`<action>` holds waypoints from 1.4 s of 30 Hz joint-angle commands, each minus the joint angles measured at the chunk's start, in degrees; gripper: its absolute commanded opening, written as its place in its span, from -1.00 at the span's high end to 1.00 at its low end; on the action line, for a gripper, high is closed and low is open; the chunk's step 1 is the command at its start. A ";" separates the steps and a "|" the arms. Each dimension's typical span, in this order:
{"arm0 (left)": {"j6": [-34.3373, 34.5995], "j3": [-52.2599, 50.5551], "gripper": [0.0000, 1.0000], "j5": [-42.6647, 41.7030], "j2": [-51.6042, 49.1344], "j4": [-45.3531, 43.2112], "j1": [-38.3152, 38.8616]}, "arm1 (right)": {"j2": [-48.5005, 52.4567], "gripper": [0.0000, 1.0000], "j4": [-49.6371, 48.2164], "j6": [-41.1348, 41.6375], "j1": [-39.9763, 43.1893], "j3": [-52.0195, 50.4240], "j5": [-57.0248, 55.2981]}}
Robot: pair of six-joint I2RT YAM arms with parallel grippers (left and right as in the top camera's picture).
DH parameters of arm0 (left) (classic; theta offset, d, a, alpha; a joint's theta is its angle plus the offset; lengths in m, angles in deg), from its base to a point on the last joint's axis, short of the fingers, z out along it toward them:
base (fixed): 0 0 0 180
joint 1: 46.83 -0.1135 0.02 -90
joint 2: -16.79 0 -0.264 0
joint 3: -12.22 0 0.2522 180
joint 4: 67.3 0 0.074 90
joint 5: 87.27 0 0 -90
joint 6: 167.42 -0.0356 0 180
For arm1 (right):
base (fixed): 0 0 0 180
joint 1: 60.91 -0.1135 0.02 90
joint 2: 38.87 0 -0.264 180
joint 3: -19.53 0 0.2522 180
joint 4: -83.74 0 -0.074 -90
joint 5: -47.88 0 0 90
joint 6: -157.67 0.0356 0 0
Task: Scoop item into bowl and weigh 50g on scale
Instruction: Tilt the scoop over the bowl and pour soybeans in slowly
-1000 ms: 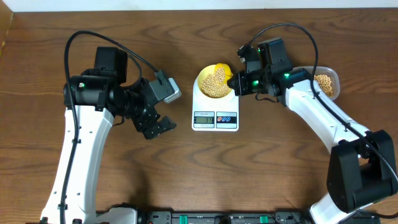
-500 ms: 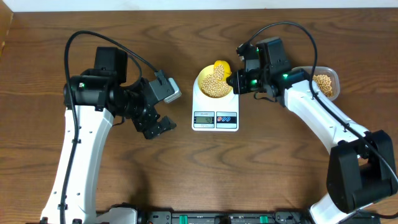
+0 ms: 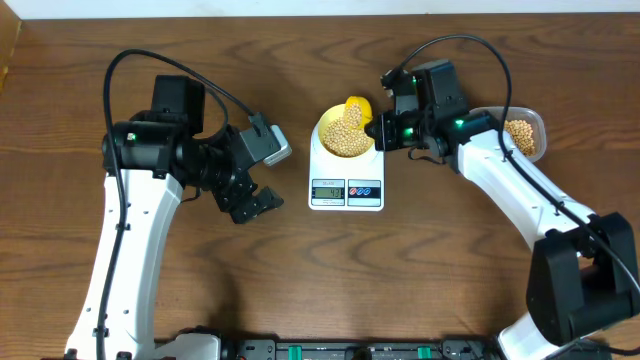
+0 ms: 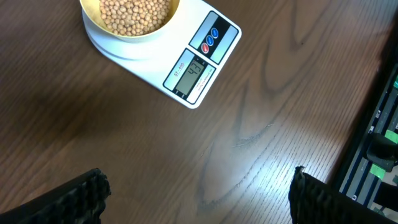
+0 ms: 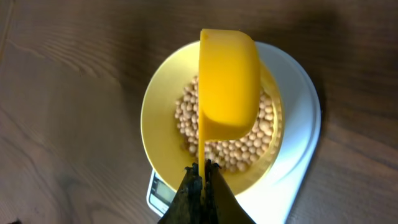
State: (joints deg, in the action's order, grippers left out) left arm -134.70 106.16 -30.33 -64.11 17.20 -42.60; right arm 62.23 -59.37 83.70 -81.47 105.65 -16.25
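The white scale [image 3: 346, 185] stands mid-table with the pale-yellow bowl [image 3: 328, 126] on its platform, filled with beige beans [image 3: 345, 135]. Its display shows digits I cannot read surely. My right gripper [image 3: 381, 128] is shut on the thin handle of a bright yellow scoop [image 3: 357, 106], tipped over the bowl's far right rim; in the right wrist view the scoop [image 5: 227, 81] is turned bottom-up above the beans [image 5: 249, 146] and bowl [image 5: 160, 112], with the jaws [image 5: 203, 169] pinching the handle. My left gripper [image 3: 256, 204] is open and empty, left of the scale [image 4: 196, 59].
A clear plastic tub [image 3: 527, 135] with more beans sits at the right, behind my right arm. A dark rail with cables runs along the table's front edge [image 4: 379, 149].
The scoop is still over the bowl's far rim. The left arm has not moved.
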 commanded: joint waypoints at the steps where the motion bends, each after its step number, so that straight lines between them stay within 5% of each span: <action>1: -1.01 0.50 -0.89 -0.74 -0.33 0.37 0.09 | -2.10 0.98 0.94 -1.20 -0.48 0.07 -1.42; 42: -1.01 0.50 -0.89 -0.74 -0.33 0.37 0.09 | -3.65 0.98 4.42 0.68 -3.56 0.07 -5.92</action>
State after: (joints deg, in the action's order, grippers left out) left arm -134.70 106.16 -30.33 -64.11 17.20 -42.60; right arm 60.07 -56.31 84.01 -84.16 105.61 -21.70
